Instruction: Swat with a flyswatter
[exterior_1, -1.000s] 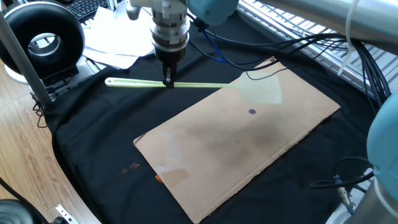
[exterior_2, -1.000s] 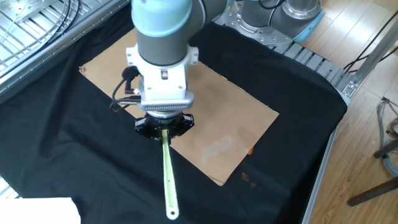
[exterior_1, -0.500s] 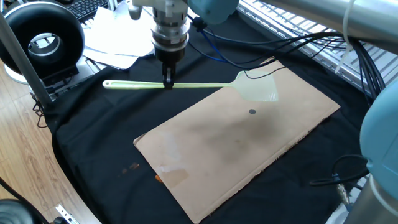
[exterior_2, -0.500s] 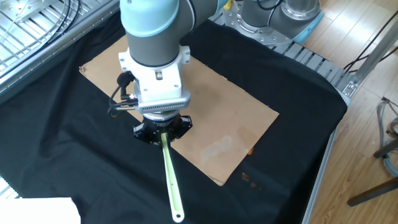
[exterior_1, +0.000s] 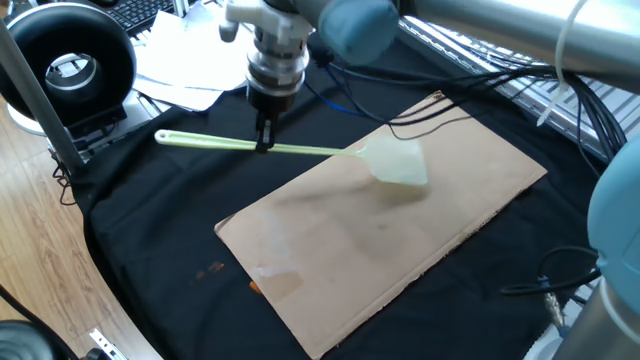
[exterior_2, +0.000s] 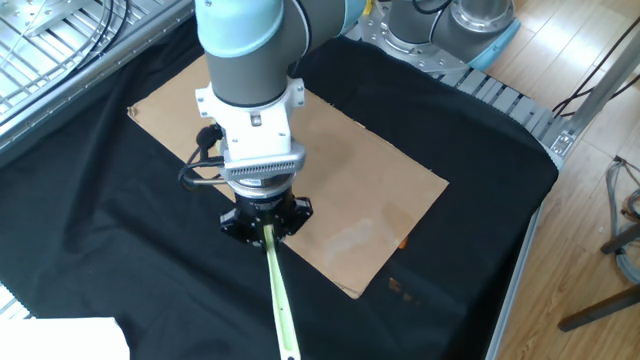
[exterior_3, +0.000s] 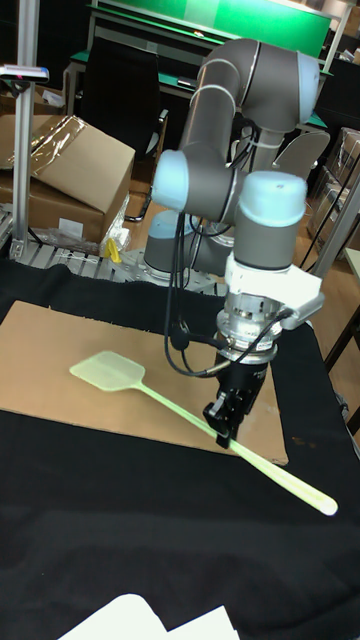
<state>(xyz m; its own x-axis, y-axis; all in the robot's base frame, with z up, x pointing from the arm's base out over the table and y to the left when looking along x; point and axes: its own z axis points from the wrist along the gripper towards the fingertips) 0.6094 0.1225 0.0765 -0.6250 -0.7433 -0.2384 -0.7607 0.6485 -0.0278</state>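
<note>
The pale green flyswatter (exterior_1: 300, 150) is held in the air by its thin handle. My gripper (exterior_1: 263, 141) is shut on the handle about a third of the way from the loop end. The mesh head (exterior_1: 396, 162) hovers blurred over the brown cardboard sheet (exterior_1: 330, 250). In the tall fixed view the flyswatter (exterior_3: 180, 409) slants down from its head (exterior_3: 105, 371) at the left to the loop at the right, with my gripper (exterior_3: 224, 430) pinching the handle. In the other fixed view the arm hides the head, and only the handle (exterior_2: 280, 315) shows below my gripper (exterior_2: 266, 230).
A black cloth (exterior_1: 150, 230) covers the table under the cardboard. A black round device (exterior_1: 70, 65) and white papers (exterior_1: 185, 65) lie at the back left. Cables (exterior_1: 480, 75) run along the back right. Small orange specks (exterior_2: 403, 288) lie beside the cardboard's edge.
The flyswatter has swung: its head moved left and toward the cardboard's middle, now covering the dark spot there. My gripper shifted slightly with the handle tilting down toward the head.
</note>
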